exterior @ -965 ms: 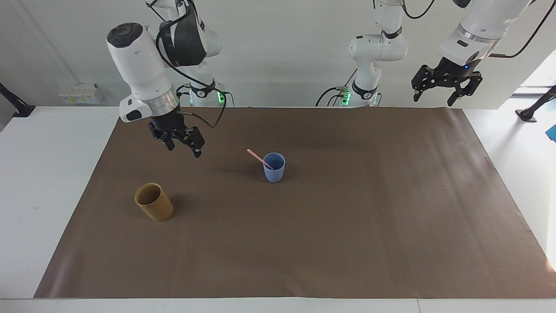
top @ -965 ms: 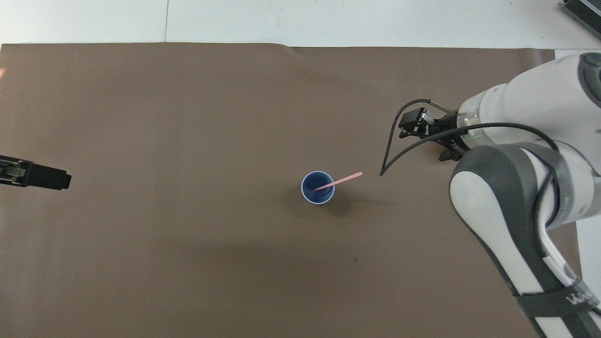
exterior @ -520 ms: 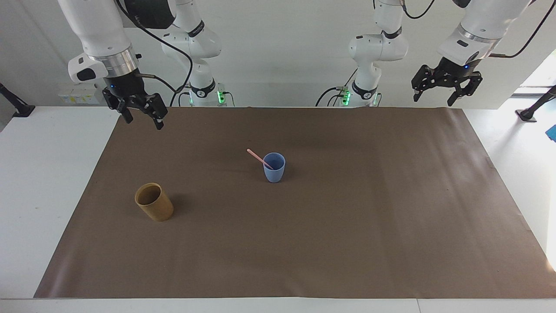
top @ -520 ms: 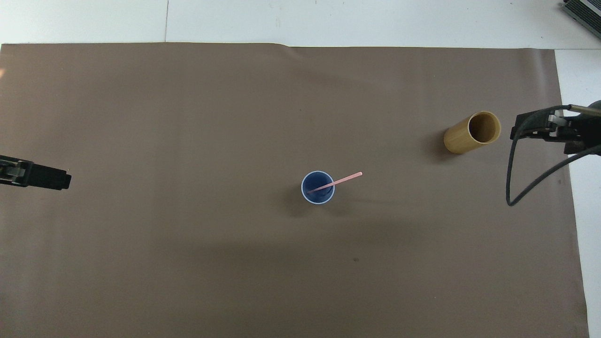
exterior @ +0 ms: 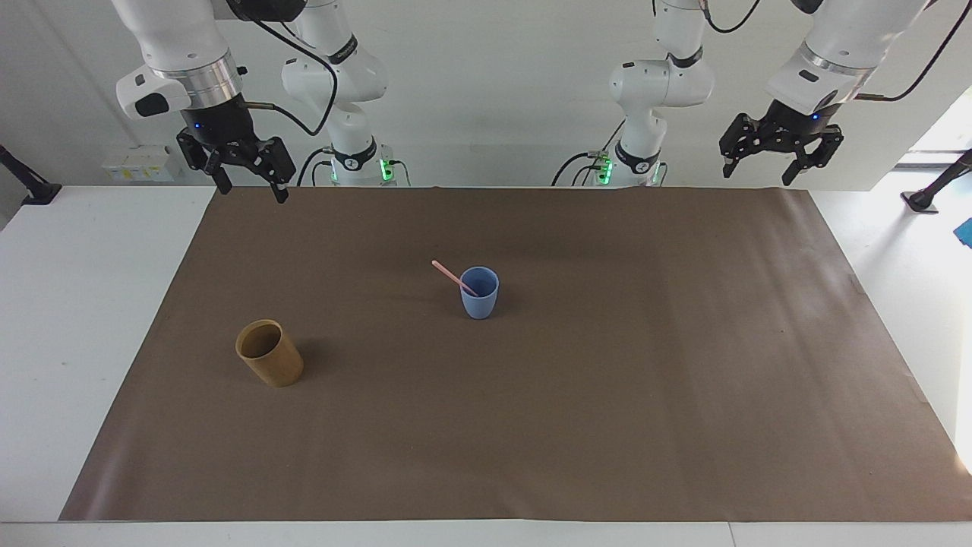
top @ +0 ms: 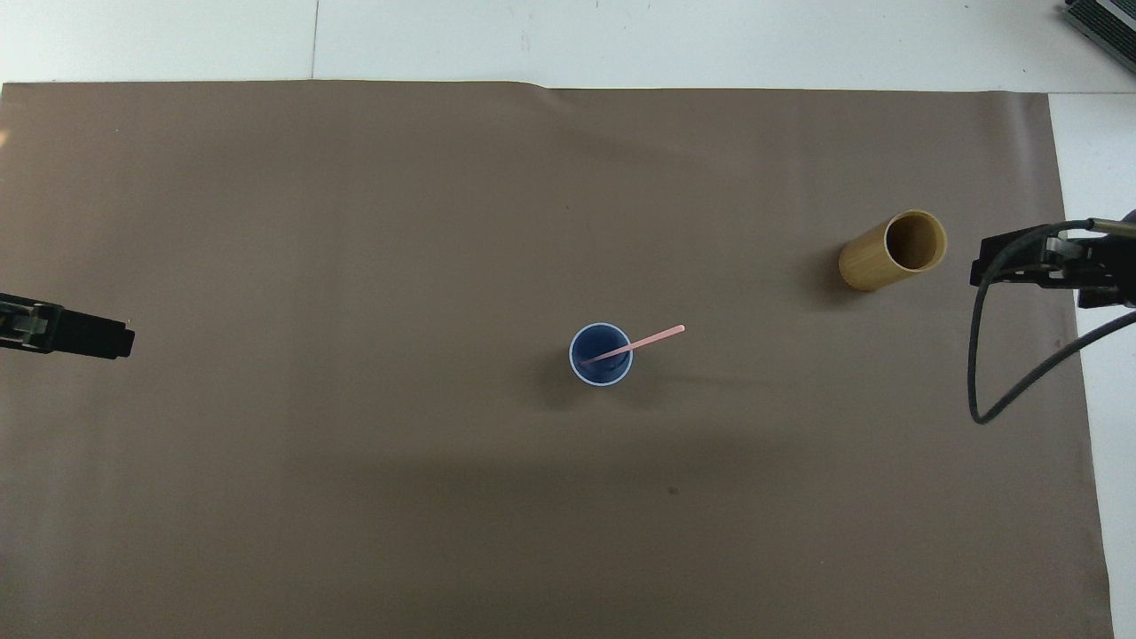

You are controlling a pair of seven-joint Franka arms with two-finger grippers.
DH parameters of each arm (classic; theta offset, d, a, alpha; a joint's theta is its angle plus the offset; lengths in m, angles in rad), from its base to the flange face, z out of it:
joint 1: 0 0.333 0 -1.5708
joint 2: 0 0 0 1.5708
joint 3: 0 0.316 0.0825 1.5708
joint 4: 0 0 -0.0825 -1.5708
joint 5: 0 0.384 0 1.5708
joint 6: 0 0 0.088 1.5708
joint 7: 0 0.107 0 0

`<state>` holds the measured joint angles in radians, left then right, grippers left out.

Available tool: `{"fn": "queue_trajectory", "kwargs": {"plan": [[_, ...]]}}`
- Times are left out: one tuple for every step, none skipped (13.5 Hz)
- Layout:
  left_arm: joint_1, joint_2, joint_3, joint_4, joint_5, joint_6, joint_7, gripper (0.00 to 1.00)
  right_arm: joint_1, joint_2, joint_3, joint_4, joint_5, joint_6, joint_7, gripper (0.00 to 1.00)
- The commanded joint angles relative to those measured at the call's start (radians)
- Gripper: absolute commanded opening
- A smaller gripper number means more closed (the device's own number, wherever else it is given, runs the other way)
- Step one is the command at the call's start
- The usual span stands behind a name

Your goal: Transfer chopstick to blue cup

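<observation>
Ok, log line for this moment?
chopstick: leaning in blue cup | left gripper: open, raised | right gripper: open, raised | tan cup: upright

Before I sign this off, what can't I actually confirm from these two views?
- chopstick: its lower end is hidden inside the blue cup, both views.
- Tan cup: its inside bottom is in shadow, both views.
- Left end effector and right end effector: overhead view's edges cut them off.
</observation>
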<state>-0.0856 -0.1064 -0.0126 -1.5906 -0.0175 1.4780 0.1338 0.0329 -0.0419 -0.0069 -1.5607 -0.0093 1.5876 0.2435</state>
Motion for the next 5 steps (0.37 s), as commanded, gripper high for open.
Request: {"fn": "queue_trajectory", "kwargs": {"plan": [[0.009, -0.012, -0.006, -0.005, 0.018, -0.015, 0.007, 1.0, -0.007, -0.029, 0.002, -0.036, -0.004, 0.009, -0.03, 1.0], [0.01, -0.012, -0.006, -0.003, 0.018, -0.015, 0.007, 1.0, -0.007, -0.029, 0.004, -0.036, -0.004, 0.009, -0.029, 1.0], [0.01, -0.012, -0.006, -0.005, 0.018, -0.015, 0.007, 1.0, -0.007, -0.029, 0.004, -0.036, -0.004, 0.009, -0.027, 1.0], [0.01, -0.012, -0.006, -0.005, 0.018, -0.015, 0.007, 1.0, -0.005, -0.029, 0.004, -0.036, -0.004, 0.009, -0.027, 1.0], [0.009, -0.012, -0.006, -0.005, 0.018, -0.015, 0.007, 1.0, -0.004, -0.029, 0.004, -0.036, -0.003, 0.011, -0.024, 1.0]]}}
